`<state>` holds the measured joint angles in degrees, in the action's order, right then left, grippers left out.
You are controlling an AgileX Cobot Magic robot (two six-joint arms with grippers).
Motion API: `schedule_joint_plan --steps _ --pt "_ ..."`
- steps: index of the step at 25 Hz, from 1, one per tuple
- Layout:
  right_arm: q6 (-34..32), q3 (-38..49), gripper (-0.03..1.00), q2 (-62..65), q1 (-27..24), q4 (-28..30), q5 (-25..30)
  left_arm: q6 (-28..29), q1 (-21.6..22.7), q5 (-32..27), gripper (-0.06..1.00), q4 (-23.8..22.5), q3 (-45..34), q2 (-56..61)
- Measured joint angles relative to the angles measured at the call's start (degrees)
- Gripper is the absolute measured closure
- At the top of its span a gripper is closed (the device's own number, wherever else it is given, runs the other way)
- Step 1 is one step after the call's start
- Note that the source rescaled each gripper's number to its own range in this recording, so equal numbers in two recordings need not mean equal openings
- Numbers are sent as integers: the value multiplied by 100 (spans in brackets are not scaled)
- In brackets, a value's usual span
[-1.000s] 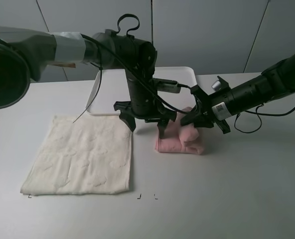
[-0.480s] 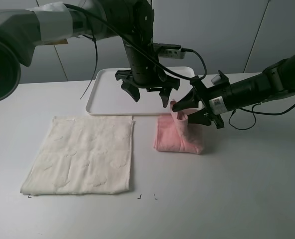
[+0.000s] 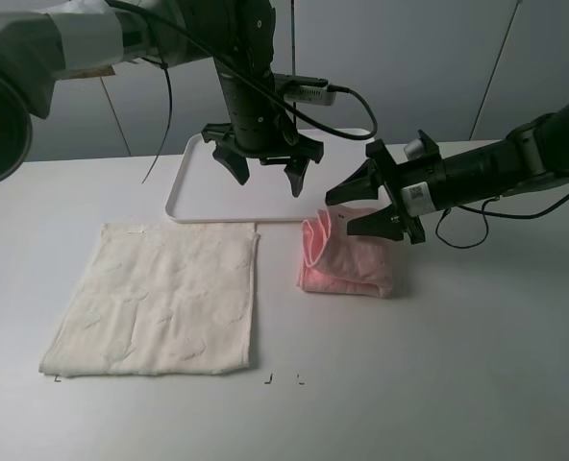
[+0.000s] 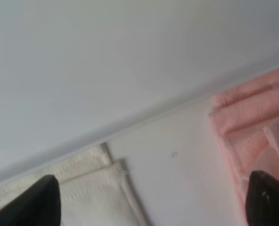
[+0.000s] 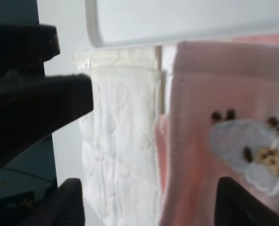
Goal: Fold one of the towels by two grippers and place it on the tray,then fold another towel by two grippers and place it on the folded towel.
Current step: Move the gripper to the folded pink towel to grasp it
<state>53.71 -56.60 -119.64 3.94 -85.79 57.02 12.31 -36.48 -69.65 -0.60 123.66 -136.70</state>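
Exterior high: pink towel (image 3: 347, 269) roughly folded on tabletop (image 3: 438, 384), not yet on tray (image 3: 193, 182); cream towel (image 3: 160, 298) flat, folded over; left gripper (image 3: 267, 181), right gripper (image 3: 340, 215) both apart, empty.

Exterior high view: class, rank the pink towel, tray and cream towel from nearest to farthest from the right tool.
1. Pink towel, just beneath the right tool.
2. Tray, behind, to the left.
3. Cream towel, far left.

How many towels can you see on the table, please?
2: a cream towel lying flat on the left, and a pink towel bunched right of it, near the tray.
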Motion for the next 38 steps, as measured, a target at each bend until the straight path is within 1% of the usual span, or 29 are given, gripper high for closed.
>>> schedule_joint_plan --steps 4,7,9,13,17,20,25,29,31,33,35,38 --pt "-149 0 34 20 -397 287 -67 -200 0 0 -6 -10 0 0" --pt "-310 0 30 54 -644 536 -191 -328 0 0 -6 -10 0 0" --pt "-354 0 26 67 -728 754 -334 -416 0 0 -6 7 0 0" --pt "-493 0 25 67 -767 1347 -664 -497 0 0 -6 60 0 0" --pt "-525 17 25 67 -767 1477 -849 -497 0 0 -6 107 0 0" --pt "-525 17 25 67 -651 1477 -1002 -508 0 0 -6 325 0 0" --pt "-525 17 25 67 -199 1544 -1338 -611 0 0 -6 613 0 0" --pt "-598 17 25 67 62 1671 -1601 -667 0 0 -6 647 12 0" --pt "-659 17 28 67 162 1734 -1677 -667 0 0 -6 658 12 0" --pt "-689 17 35 43 212 1758 -1690 -707 0 0 -6 657 12 0" --pt "-715 17 45 -60 235 1758 -1647 -768 0 0 -6 657 12 0" --pt "-728 17 69 -175 248 1735 -1500 -975 0 0 -6 657 12 0"
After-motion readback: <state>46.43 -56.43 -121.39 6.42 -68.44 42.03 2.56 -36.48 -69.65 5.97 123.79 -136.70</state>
